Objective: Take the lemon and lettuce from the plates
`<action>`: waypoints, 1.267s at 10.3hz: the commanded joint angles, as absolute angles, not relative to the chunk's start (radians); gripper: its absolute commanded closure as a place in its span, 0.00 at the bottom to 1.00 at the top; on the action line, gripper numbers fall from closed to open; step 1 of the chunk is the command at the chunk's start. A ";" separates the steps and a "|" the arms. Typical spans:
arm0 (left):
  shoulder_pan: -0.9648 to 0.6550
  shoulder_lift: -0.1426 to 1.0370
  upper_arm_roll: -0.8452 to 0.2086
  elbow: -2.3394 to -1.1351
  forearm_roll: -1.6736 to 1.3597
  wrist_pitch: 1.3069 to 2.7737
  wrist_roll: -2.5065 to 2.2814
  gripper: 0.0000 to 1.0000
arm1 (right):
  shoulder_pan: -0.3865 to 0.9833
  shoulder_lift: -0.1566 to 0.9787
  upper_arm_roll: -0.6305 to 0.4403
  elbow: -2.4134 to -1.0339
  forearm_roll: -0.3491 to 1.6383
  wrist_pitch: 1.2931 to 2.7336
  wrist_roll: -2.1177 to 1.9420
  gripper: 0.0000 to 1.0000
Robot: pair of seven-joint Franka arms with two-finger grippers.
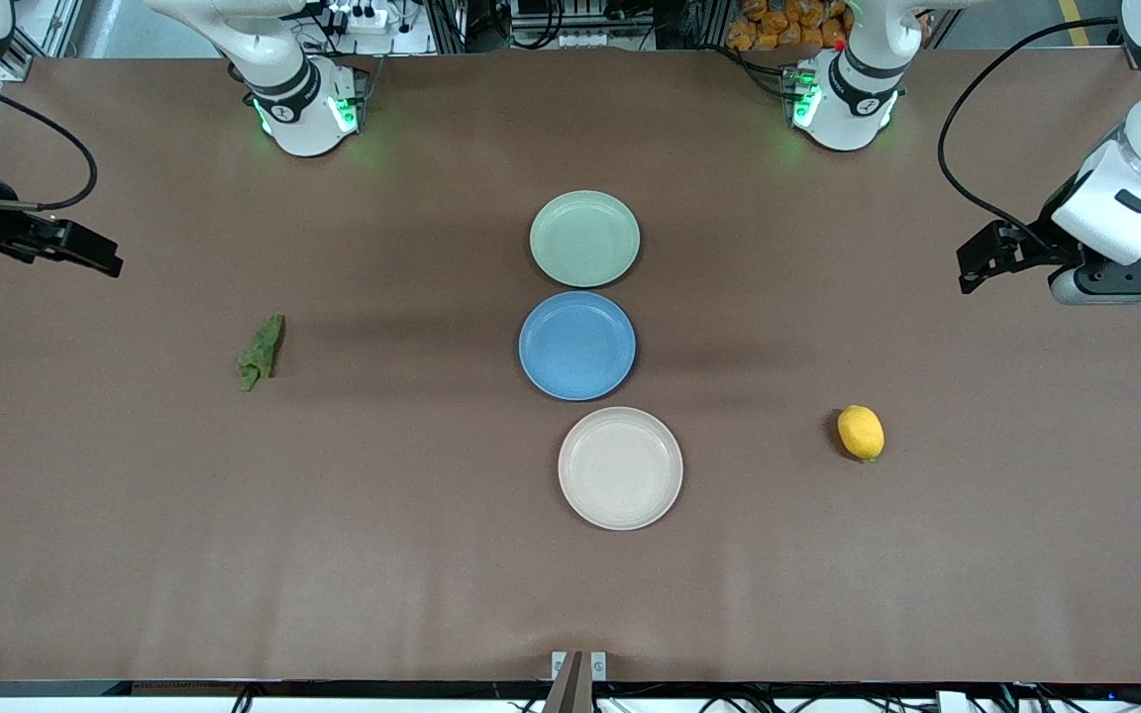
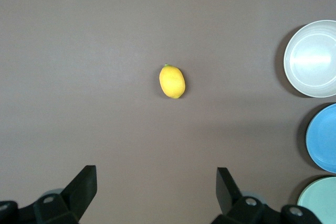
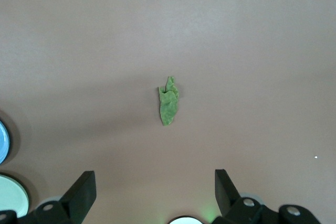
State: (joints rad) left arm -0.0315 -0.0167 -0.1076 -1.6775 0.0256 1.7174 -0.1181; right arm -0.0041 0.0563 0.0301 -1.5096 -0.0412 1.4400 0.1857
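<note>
The lemon (image 1: 860,433) lies on the bare table toward the left arm's end, on no plate; the left wrist view shows it too (image 2: 172,82). The lettuce (image 1: 261,352) lies on the bare table toward the right arm's end, also seen in the right wrist view (image 3: 168,107). The pale green plate (image 1: 584,239) and the beige-white plate (image 1: 620,468) are both empty. My left gripper (image 1: 979,265) hangs open and empty in the air over the table's left-arm end (image 2: 156,182). My right gripper (image 1: 95,255) hangs open and empty over the right-arm end (image 3: 155,184).
An empty blue plate (image 1: 577,346) sits between the two other plates in a row down the table's middle. The two arm bases (image 1: 305,104) stand at the table's edge farthest from the front camera. Brown table surface surrounds the lemon and the lettuce.
</note>
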 commanded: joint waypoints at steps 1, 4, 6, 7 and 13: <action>-0.025 -0.017 -0.107 -1.671 0.006 1.710 -0.097 0.00 | -0.006 0.072 0.028 -1.471 -0.023 1.427 0.176 0.00; -0.025 -0.017 -0.107 -1.671 0.008 1.710 -0.097 0.00 | -0.023 0.083 0.023 -1.463 -0.025 1.456 0.176 0.00; -0.025 -0.017 -0.107 -1.669 0.008 1.712 -0.097 0.00 | -0.023 0.083 0.021 -1.463 -0.025 1.462 0.176 0.00; -0.025 -0.017 -0.107 -1.664 0.009 1.710 -0.097 0.00 | -0.023 0.083 0.023 -1.463 -0.025 1.473 0.178 0.00; -0.023 -0.017 -0.107 -1.658 0.011 1.712 -0.097 0.00 | -0.025 0.083 0.017 -1.463 0.031 1.482 0.183 0.00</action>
